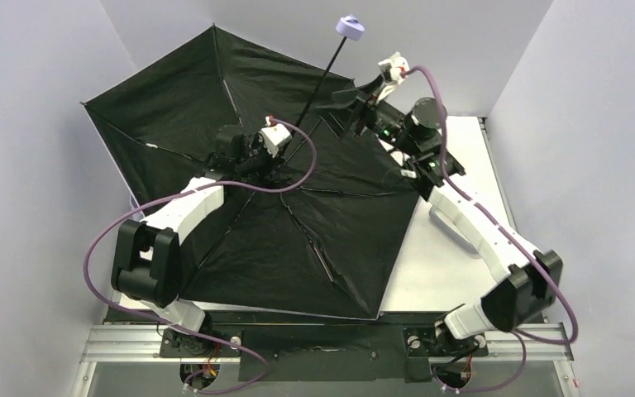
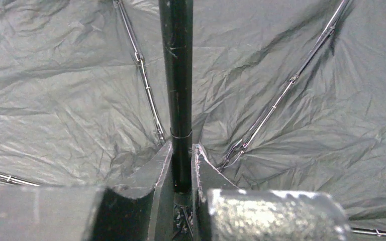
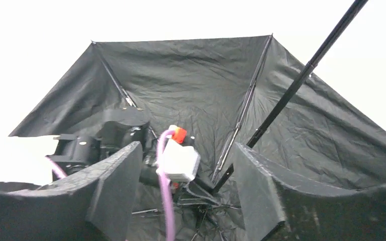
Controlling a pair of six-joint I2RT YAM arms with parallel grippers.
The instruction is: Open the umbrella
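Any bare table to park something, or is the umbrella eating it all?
Only on the right: a wedge of table between the umbrella canopy's edge and the right arm, plus a strip beyond that arm at the far corner. Left and middle lie under the canopy, left arm above.

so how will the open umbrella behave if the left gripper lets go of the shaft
Probably rocks or tips: the umbrella lies underside up, its shaft leaning, held only by the left gripper. Thin ribs and wrinkled fabric suggest it is light and flexible.
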